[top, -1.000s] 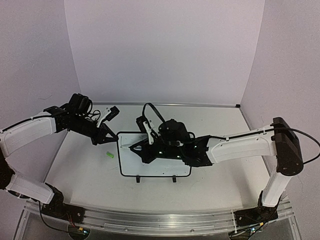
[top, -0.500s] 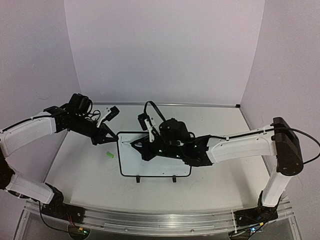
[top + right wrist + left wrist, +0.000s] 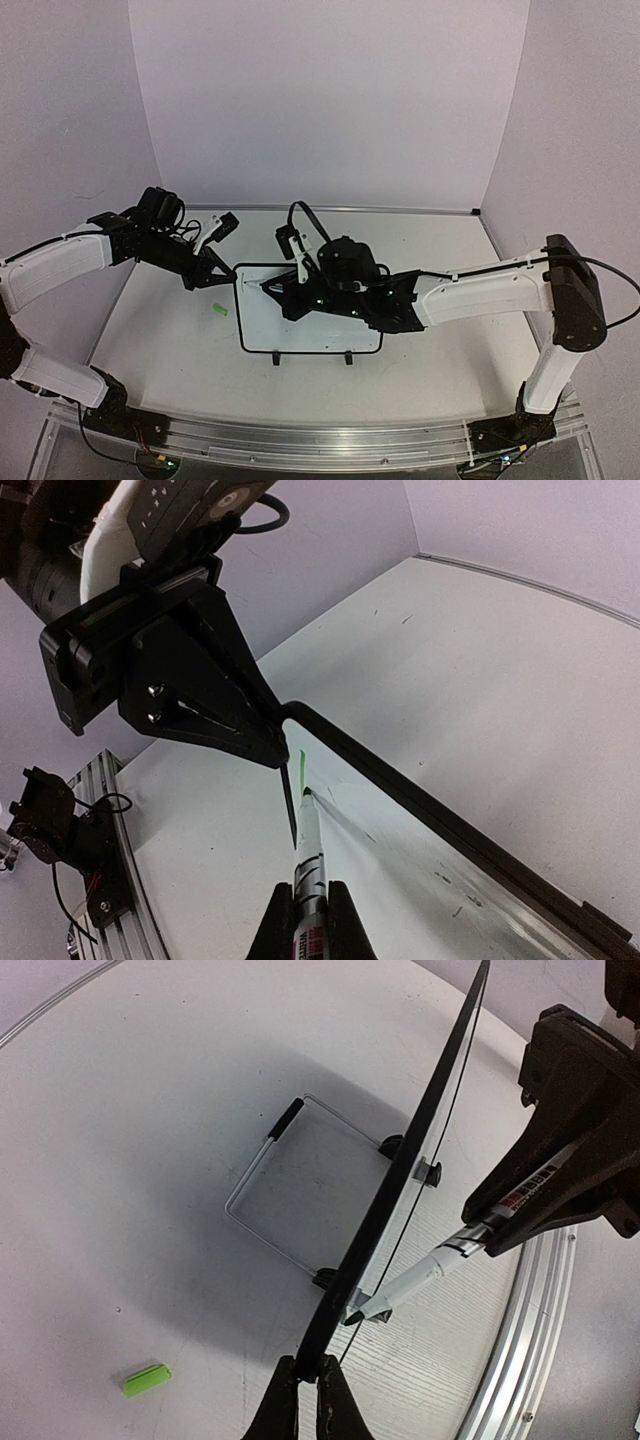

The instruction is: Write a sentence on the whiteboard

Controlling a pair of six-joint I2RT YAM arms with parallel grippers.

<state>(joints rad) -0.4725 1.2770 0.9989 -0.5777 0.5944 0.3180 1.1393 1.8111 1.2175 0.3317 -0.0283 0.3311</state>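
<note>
The whiteboard (image 3: 330, 335), white with a thin black border, sits mid-table. My left gripper (image 3: 225, 278) is shut on the whiteboard's far left corner; in the left wrist view the black edge (image 3: 400, 1200) runs up from between the fingertips (image 3: 308, 1378). My right gripper (image 3: 285, 296) reaches across the whiteboard and is shut on a white marker (image 3: 309, 855). The marker's green tip (image 3: 352, 1315) meets the whiteboard surface (image 3: 420, 880) close to the left edge. The sentence is hidden: no words can be made out, and the right arm covers much of the surface.
A green marker cap (image 3: 219, 310) lies on the table left of the whiteboard, also in the left wrist view (image 3: 147, 1379). A wire stand (image 3: 262, 1165) shows beyond the whiteboard edge. Two black foot clips (image 3: 275, 358) sit on the near edge. Walls enclose the table.
The right wrist has shifted slightly toward the far side with the marker, its tip staying near the whiteboard's left edge. The left arm has not moved.
</note>
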